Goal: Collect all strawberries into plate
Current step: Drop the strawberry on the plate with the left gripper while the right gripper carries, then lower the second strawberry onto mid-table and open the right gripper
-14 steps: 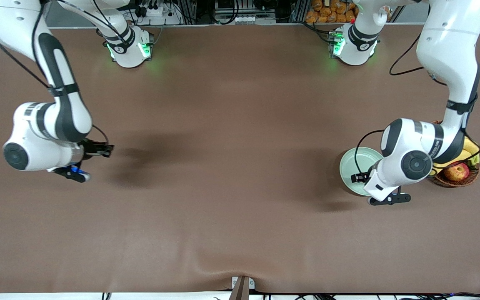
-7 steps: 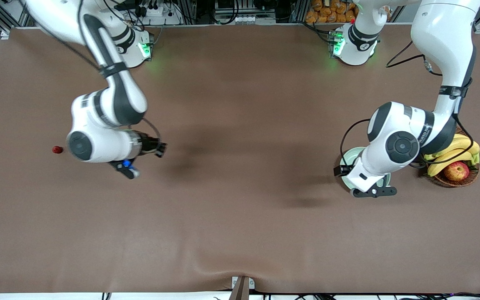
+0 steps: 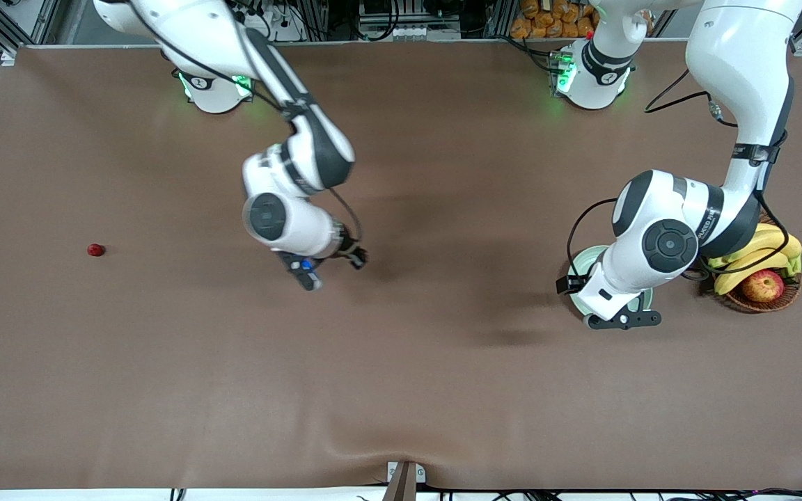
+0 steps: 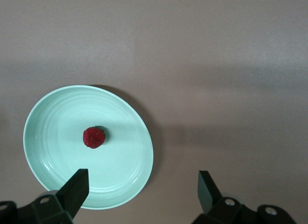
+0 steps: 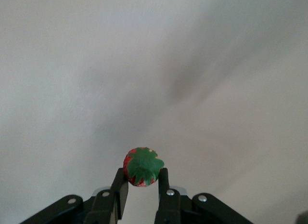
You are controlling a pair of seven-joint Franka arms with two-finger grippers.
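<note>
A pale mint-green plate (image 4: 53, 113) holds one strawberry (image 4: 94, 137) near its middle. My left gripper (image 4: 143, 178) hangs open and empty above the plate's rim. In the front view only a sliver of the plate (image 3: 580, 259) shows under the left gripper (image 3: 568, 284). My right gripper (image 5: 143, 175) is shut on a second strawberry (image 5: 143, 167), its green top facing the camera, held over bare table near the middle (image 3: 354, 259). A third strawberry (image 3: 96, 250) lies alone on the brown table toward the right arm's end.
A brown wicker basket (image 3: 780, 299) with bananas (image 3: 756, 254) and a red-yellow apple (image 3: 763, 285) stands beside the plate at the left arm's end. The brown cloth has a raised fold (image 3: 345, 424) close to the front camera.
My right arm has swung from its end of the table to the middle, carrying its strawberry and uncovering the berry on the table. The left gripper has shifted slightly over the plate.
</note>
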